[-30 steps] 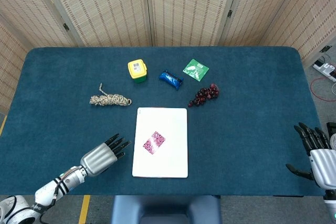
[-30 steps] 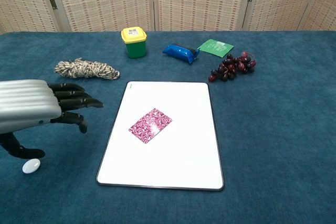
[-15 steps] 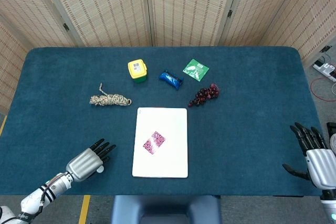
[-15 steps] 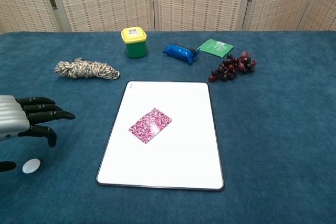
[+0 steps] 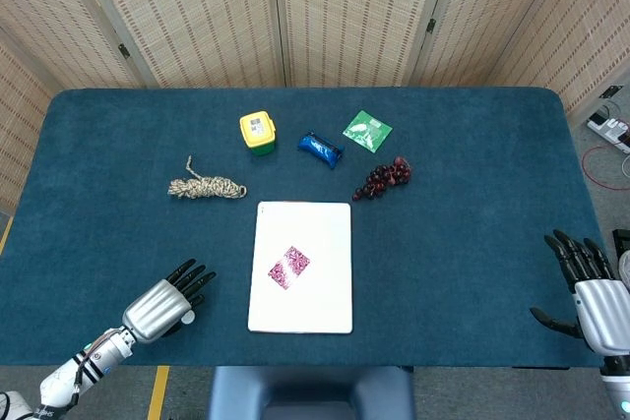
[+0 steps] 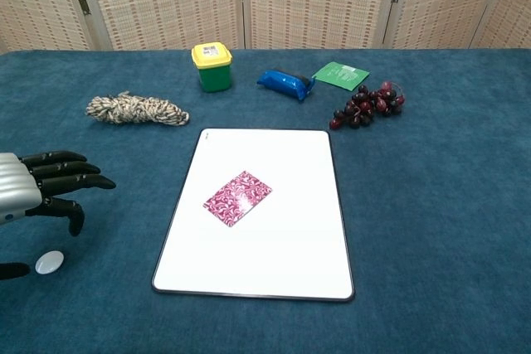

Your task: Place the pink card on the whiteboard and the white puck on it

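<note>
Since a second earlier the left hand (image 6: 25, 191) had drawn back from beside the whiteboard (image 6: 274, 267) toward the near left edge of the tabletop (image 6: 448, 205), and over the last half second it barely shifted. Its fingers (image 6: 79, 180) were partly open, the one nearest the thumb bent down, holding nothing, pointing toward the whiteboard with bare cloth between the fingertips and the board's left rim. The white puck (image 6: 49, 262) lay on the tabletop just below and behind those fingers, near the thumb, apart from them in the chest view; in the head view it showed as a small pale spot (image 5: 187, 319) right at the hand's edge. The pink card (image 6: 238, 197) lay flat and turned at an angle on the whiteboard, left of its centre, well beyond the left fingertips.

The right hand (image 5: 591, 287) hovered at the far right edge in the head view, fingers apart and empty, thumb out to the side, far from the board.

Farther out than the left fingers lay a coil of rope (image 6: 135, 109). Past the board's far rim stood a green tub with a yellow lid (image 6: 212, 67), then a blue packet (image 6: 284, 84), a green sachet (image 6: 340, 75) and a bunch of dark grapes (image 6: 365, 104).
</note>
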`<state>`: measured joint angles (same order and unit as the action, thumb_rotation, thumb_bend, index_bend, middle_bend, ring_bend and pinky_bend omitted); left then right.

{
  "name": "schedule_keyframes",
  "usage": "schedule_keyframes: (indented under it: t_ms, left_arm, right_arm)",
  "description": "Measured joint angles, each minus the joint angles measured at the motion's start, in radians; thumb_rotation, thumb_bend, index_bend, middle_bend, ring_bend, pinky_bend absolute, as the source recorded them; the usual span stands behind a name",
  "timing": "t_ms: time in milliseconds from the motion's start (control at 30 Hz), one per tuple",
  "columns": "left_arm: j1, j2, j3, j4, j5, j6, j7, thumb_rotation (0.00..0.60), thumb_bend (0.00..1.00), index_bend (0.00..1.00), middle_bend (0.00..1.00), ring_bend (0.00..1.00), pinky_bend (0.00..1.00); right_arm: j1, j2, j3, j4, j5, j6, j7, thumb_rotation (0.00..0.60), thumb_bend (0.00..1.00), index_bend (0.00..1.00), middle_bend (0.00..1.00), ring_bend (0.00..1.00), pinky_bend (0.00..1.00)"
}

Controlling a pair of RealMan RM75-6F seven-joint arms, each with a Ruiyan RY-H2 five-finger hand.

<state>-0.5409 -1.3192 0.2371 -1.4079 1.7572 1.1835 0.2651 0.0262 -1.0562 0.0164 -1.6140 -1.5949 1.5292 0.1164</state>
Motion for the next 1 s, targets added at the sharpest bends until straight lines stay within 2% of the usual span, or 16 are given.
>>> schedule_keyframes:
  t_ms: [1000]
  left_arm:
    - [0.017,-0.019,-0.039,0.019,-0.003,-0.074,0.001,0.6,0.32,0.47,0.11,0.0,0.0]
  right_arm:
    - [0.004,0.001,0.001,-0.012,0.006,-0.003,-0.011,0.6,0.11,0.04,0.08,0.09,0.0]
